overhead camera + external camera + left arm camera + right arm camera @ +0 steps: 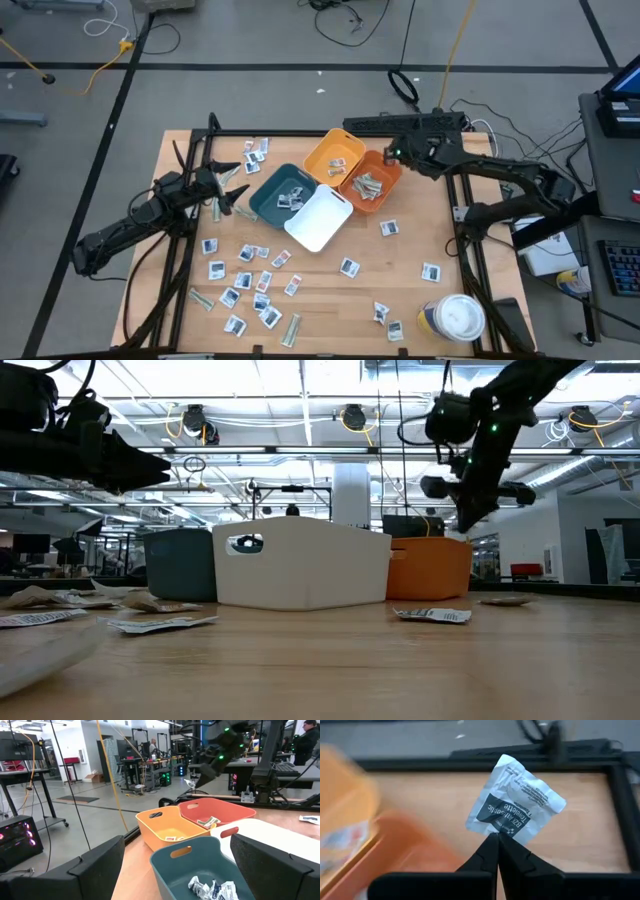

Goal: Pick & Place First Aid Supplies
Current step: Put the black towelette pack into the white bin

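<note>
The right gripper point(497, 840) is pinched shut on the corner of a small crinkled white packet with a dark printed label point(516, 804), holding it in the air. In the high view this gripper point(392, 153) hangs at the far side of the wooden table point(420, 240), just beyond the orange plastic bin point(374, 182); whether it is over the bin's far edge or just past it cannot be told. The low view shows it raised just above the bins.

The left gripper point(232, 186) hovers with its fingers point(95, 867) spread wide and empty, near the teal plastic bin point(280, 193), which holds several crumpled white packets point(212, 889).

Four bins sit clustered at the table's middle, touching one another: the teal one, a yellow-orange plastic bin point(334, 155) with a few small packets inside, the orange one with narrow grey-green wrapped strips point(368, 186), and a white plastic bin point(319, 218) nearest the front.

Many small flat white square packets point(245, 277) lie scattered on the table in front of the left arm, with more by the far edge and several singly on the right half. A round white-lidded tub point(456, 316) stands at the front right corner.
</note>
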Robot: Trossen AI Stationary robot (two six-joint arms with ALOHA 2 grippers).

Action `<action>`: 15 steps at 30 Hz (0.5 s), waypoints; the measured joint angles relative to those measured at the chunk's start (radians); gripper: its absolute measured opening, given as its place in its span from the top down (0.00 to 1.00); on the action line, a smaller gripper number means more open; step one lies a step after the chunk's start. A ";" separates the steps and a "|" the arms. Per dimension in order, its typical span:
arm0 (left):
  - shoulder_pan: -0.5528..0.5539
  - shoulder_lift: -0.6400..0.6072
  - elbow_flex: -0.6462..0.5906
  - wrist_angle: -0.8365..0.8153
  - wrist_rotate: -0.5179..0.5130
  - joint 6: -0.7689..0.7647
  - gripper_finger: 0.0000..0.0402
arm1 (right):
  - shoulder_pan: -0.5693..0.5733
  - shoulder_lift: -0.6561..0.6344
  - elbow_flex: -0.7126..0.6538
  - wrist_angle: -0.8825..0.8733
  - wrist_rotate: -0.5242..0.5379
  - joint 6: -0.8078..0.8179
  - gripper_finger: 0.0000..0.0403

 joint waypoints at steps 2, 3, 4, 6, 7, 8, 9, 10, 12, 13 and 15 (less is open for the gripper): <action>0.000 0.000 0.000 0.000 0.000 0.000 0.09 | 0.057 -0.013 0.000 0.001 -0.004 -0.037 1.00; 0.000 0.000 0.000 0.000 0.000 0.000 0.08 | 0.086 -0.017 0.002 0.006 -0.005 -0.057 1.00; 0.000 0.000 0.000 0.000 0.000 0.000 0.09 | 0.114 -0.019 0.002 0.012 -0.012 -0.070 1.00; 0.000 0.000 0.000 0.000 0.000 0.000 0.09 | 0.169 -0.019 0.002 0.019 -0.031 -0.087 1.00; 0.000 0.000 0.000 0.000 0.000 0.000 0.09 | 0.195 -0.019 0.002 0.021 -0.040 -0.090 1.00; 0.000 0.000 0.000 0.000 0.000 0.000 0.09 | 0.220 -0.019 0.002 0.023 -0.052 -0.090 1.00; 0.000 0.000 0.000 0.000 0.000 0.000 0.09 | 0.246 -0.019 0.002 0.023 -0.056 -0.090 1.00; 0.000 0.000 0.000 0.000 0.000 0.000 0.09 | 0.272 -0.019 0.002 0.025 -0.056 -0.092 1.00; 0.000 0.000 0.000 0.000 0.000 0.000 0.09 | 0.320 -0.019 0.002 0.038 -0.056 -0.097 1.00; 0.000 0.000 0.000 0.000 0.000 0.000 0.09 | 0.342 -0.019 0.002 0.047 -0.056 -0.097 1.00; 0.000 0.000 0.000 0.000 0.000 0.000 0.09 | 0.385 -0.019 0.002 0.069 -0.057 -0.100 1.00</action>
